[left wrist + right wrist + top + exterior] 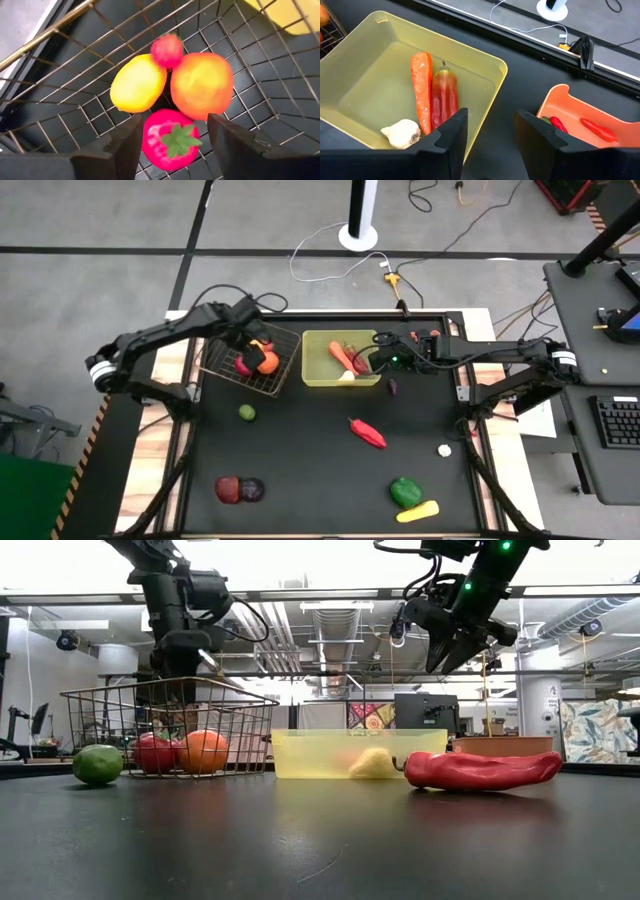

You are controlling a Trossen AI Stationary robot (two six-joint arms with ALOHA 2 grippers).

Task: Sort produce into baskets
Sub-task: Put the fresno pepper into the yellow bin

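My left gripper (250, 346) hangs open, pointing down into the dark wire basket (285, 340). Its fingers stand on either side of a red fruit with a green leafy cap (170, 141) that lies on the basket floor beside a lemon (137, 83), an orange fruit (202, 85) and a small red one (167, 49). My right gripper (490, 120) is open and empty above the gap between the yellow-green tray (485, 62) and the salmon bin (570, 107). The tray holds a carrot (421, 90), a long red pepper (445, 100) and a garlic (400, 133). Red chilies (597, 129) lie in the bin.
Loose produce lies on the black table: a lime (247, 412), a long red pepper (367, 432), a garlic (444, 450), a green pepper (405, 491), a yellow piece (417, 511), a red and a purple piece (240, 489), and a small dark one (393, 387) near the tray.
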